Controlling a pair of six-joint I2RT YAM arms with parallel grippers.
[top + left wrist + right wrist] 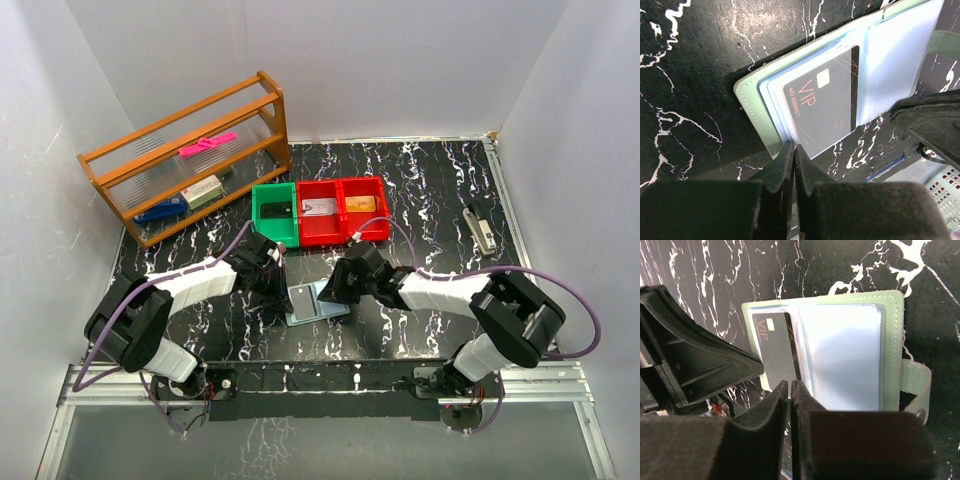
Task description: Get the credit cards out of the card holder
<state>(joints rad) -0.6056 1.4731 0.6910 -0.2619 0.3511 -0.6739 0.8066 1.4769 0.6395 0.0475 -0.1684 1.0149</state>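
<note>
One clamped, left gripper, pinching card holder; right gripper moving over it

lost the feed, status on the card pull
Left gripper shut, right gripper shut, left at card holder edge, right over its middle. Holder open, VIP card inside. Grippers close together.

Glossy clear plastic sleeves in matt stitched card holder; glossy dark credit card; polished marble-look table
</note>
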